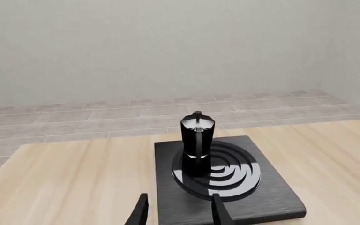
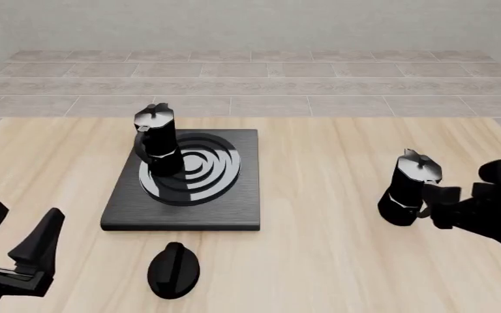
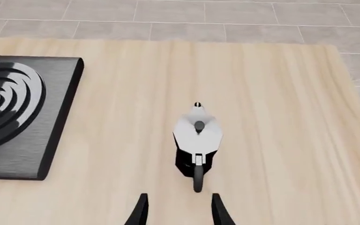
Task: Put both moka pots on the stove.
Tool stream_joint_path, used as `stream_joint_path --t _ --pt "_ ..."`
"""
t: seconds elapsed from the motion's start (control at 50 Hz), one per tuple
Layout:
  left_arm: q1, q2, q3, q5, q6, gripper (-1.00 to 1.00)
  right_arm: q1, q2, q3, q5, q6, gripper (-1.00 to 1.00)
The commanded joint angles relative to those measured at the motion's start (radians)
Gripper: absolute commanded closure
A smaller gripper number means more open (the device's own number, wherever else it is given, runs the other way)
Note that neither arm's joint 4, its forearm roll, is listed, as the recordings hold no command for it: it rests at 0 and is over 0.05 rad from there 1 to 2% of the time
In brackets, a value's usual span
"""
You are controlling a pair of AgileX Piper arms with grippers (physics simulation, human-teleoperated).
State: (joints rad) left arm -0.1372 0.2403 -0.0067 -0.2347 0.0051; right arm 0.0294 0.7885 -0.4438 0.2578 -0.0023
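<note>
One moka pot [image 2: 156,140] is already set upright on the stove [image 2: 233,208]; the second moka pot [image 2: 409,189] stands on the surface to the right. The right gripper [image 3: 176,208], fingers spread, is lined up at its handle, which must next be pinched. The left gripper [image 2: 20,244] is held spread and empty.

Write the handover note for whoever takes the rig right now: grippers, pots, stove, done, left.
Left gripper: open, empty, low near the table's near-left edge, clear of the stove.
Right gripper: open, empty, lined up just behind the handle of the second moka pot, not yet closed on it.
Stove: left of centre on the table; a black oval knob lies on the table in front of it.
Done: the first moka pot stands upright on the stove's rings, towards their left side.
Left: grasp the second pot, which stands upright on the bare wood to the right, and set it on the free right part of the stove.
</note>
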Motion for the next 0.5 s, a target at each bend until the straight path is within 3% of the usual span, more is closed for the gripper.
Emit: stream_joint_path --t 0.02,0.22,0.5 --pt "-0.003 -0.01 0.005 0.003 0.002 -1.0 -0.022 0.078 0.006 -0.051 -0.03 -1.0" --pt "-0.003 -0.001 -0.006 0.007 0.001 -1.0 -0.025 0.186 0.029 -0.154 -0.033 -1.0" --pt "-0.003 -0.004 0.005 -0.001 0.001 -1.0 -0.039 0.271 0.037 -0.227 -0.036 -1.0"
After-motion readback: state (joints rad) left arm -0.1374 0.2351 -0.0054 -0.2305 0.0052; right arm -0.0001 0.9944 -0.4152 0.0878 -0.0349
